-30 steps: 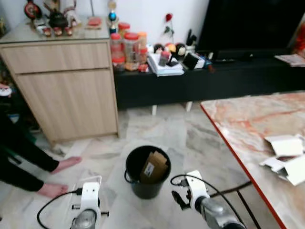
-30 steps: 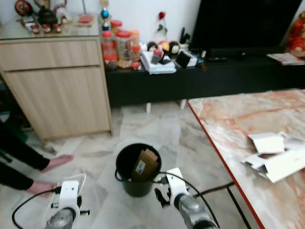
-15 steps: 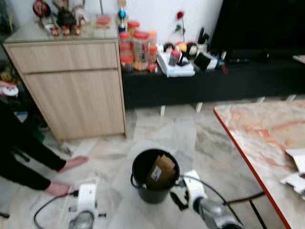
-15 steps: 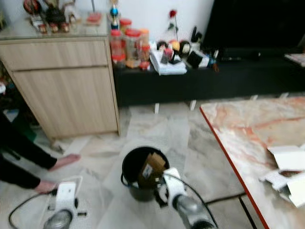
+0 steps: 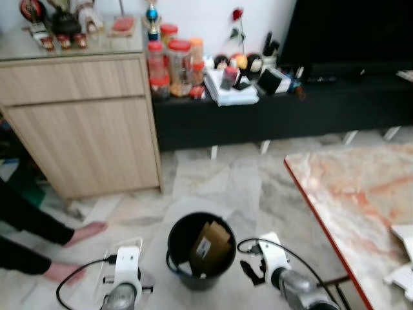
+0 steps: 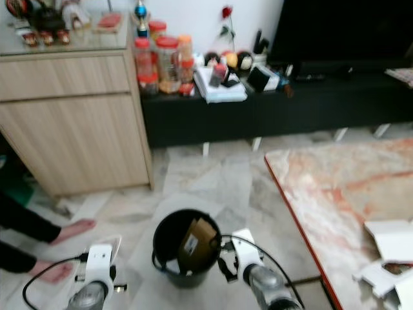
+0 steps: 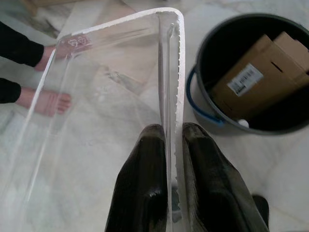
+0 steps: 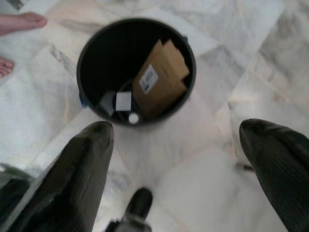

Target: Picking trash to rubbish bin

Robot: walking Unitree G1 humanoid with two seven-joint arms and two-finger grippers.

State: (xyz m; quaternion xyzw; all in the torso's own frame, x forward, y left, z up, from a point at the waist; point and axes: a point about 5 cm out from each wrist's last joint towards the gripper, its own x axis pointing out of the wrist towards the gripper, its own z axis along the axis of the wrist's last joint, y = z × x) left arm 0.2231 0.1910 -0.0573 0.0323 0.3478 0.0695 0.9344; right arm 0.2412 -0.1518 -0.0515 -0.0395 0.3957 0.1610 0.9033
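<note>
A black rubbish bin point(image 5: 193, 240) stands on the marble floor between my two arms, with a brown cardboard box point(image 5: 210, 245) and small white scraps inside. My left gripper point(image 7: 173, 129) is shut on the edge of a clear plastic tray point(image 7: 104, 92), held just left of the bin. My right gripper point(image 8: 176, 130) is open, its fingers point(image 8: 87, 159) spread wide, above the floor beside the bin point(image 8: 136, 72). White torn card pieces point(image 6: 389, 244) lie on the marble table at the right.
A marble table with a red edge point(image 5: 348, 194) fills the right side. A person's bare feet point(image 5: 63, 271) rest on the floor at left. A wooden cabinet point(image 5: 80, 123) and a black TV bench point(image 5: 284, 113) line the far wall.
The camera has shifted, so the bin now sits lower and more central between my arms. The left gripper still holds the clear tray and the right stays open.
</note>
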